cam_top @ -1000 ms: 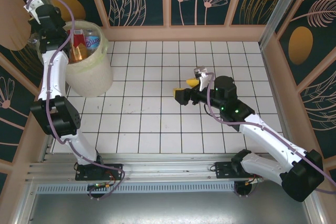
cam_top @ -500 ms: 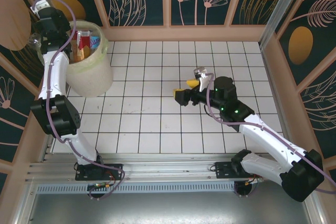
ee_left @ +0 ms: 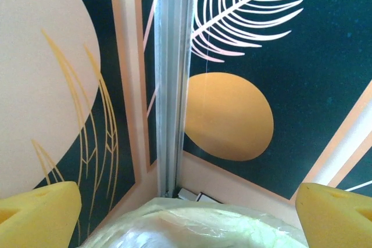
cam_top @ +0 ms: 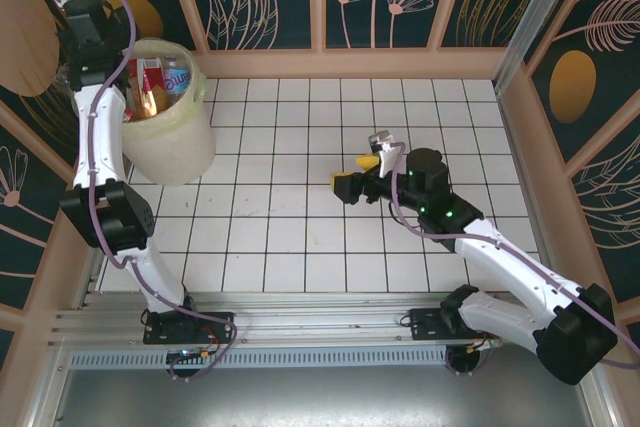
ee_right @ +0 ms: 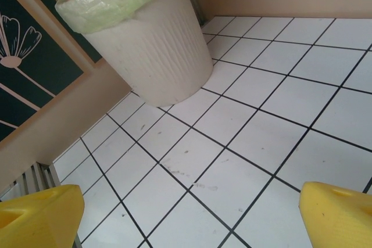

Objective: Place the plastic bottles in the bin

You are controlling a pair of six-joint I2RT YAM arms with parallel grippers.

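Above the left rim of the bin (cam_top: 178,147), the left claw (ee_left: 186,213) hangs released and empty, bottles (cam_top: 160,82) inside; the right claw (cam_top: 356,173), also released, is well right.

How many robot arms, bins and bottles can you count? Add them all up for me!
Robot arms: 2, the left arm and the right arm
Bins: 1, the bin
Bottles: at least 3, peeking out of the top of the bin; more may be hidden underneath
Total: at least 6
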